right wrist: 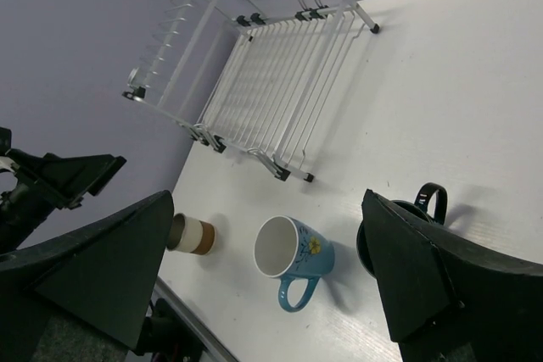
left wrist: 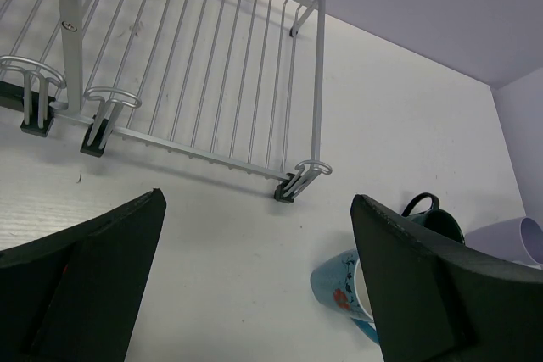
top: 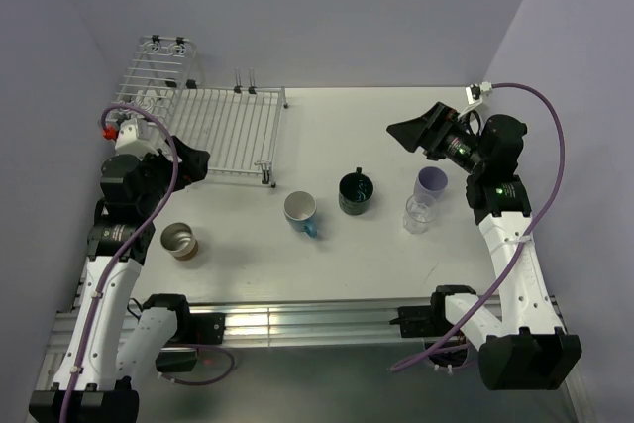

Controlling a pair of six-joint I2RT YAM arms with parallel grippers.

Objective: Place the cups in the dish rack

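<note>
While five cups (top: pixel 300 211) stand on the counter (top: pixel 376 126), none racked, the rack (top: pixel 218 126) lies at ten o'clock. At centre, blue mug (right wrist: pixel 293 252) and teal mug (top: pixel 356 192) look rigid, breakable, best taken by rim. At three, lavender tumbler (top: pixel 430 182) and clear tumbler (top: pixel 418 213) sit close; tan cup (top: pixel 180 240) at eight. Both empty, left gripper (top: pixel 193 163) and right gripper (top: pixel 416 124) hang spread.

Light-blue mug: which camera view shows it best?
Right wrist: the whole light-blue mug shows large, with its white inside, handle and flower print. Top external shows it whole but small; left wrist shows only a part, the rest hidden.
</note>
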